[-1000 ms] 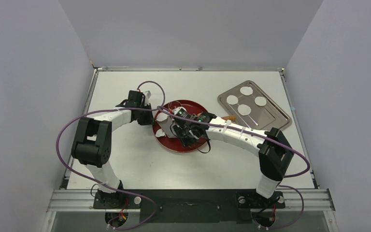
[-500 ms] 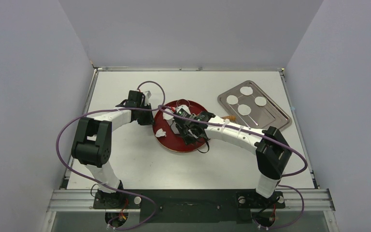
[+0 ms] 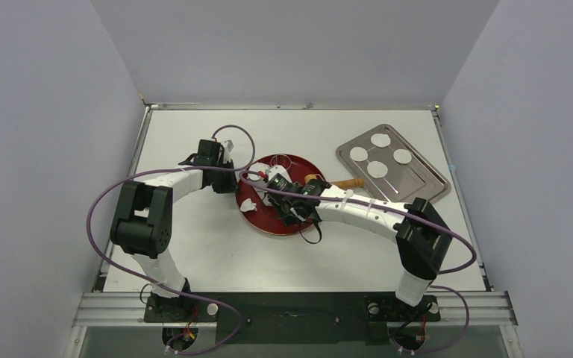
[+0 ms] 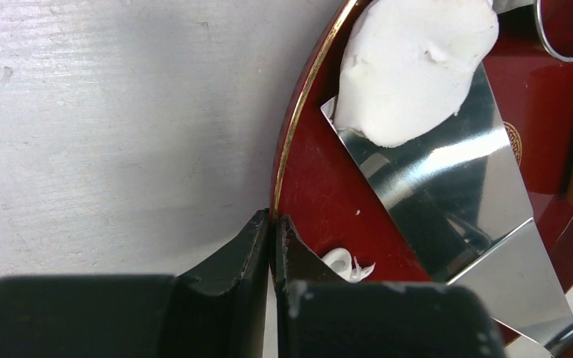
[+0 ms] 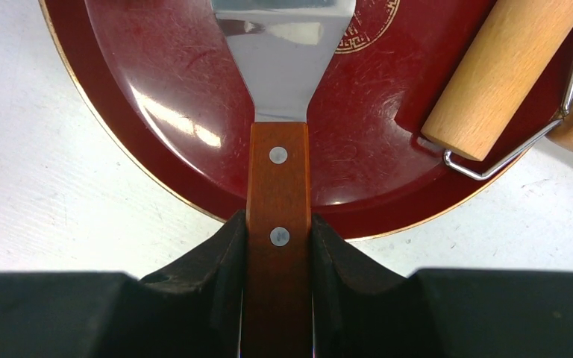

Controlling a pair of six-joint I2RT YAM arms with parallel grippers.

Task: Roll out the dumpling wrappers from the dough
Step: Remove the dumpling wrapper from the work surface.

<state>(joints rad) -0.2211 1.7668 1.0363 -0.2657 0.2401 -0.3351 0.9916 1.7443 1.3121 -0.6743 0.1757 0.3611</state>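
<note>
A red plate point(image 3: 268, 221) holds the dough point(image 4: 414, 67), a soft white lump lying on the blade of a steel spatula point(image 4: 448, 194). My right gripper point(image 5: 277, 239) is shut on the spatula's wooden handle point(image 5: 277, 179) at the plate's near edge. At the left edge of the plate point(image 4: 310, 179), my left gripper point(image 4: 272, 224) is shut on the gold rim. A small dough scrap point(image 4: 343, 262) lies just inside that rim. Several round dumpling wrappers point(image 3: 377, 169) rest on a metal tray point(image 3: 418, 179) at the back right.
A wooden rolling pin point(image 5: 503, 71) with a wire frame lies across the plate's right side, its handle point(image 3: 347, 183) sticking out toward the tray. A metal ring cutter point(image 4: 567, 33) sits on the plate beyond the dough. Purple cables loop over both arms.
My right arm has drawn the spatula leftward and nearer across the plate, uncovering the rolling pin's handle. The left gripper has stayed on the rim.
</note>
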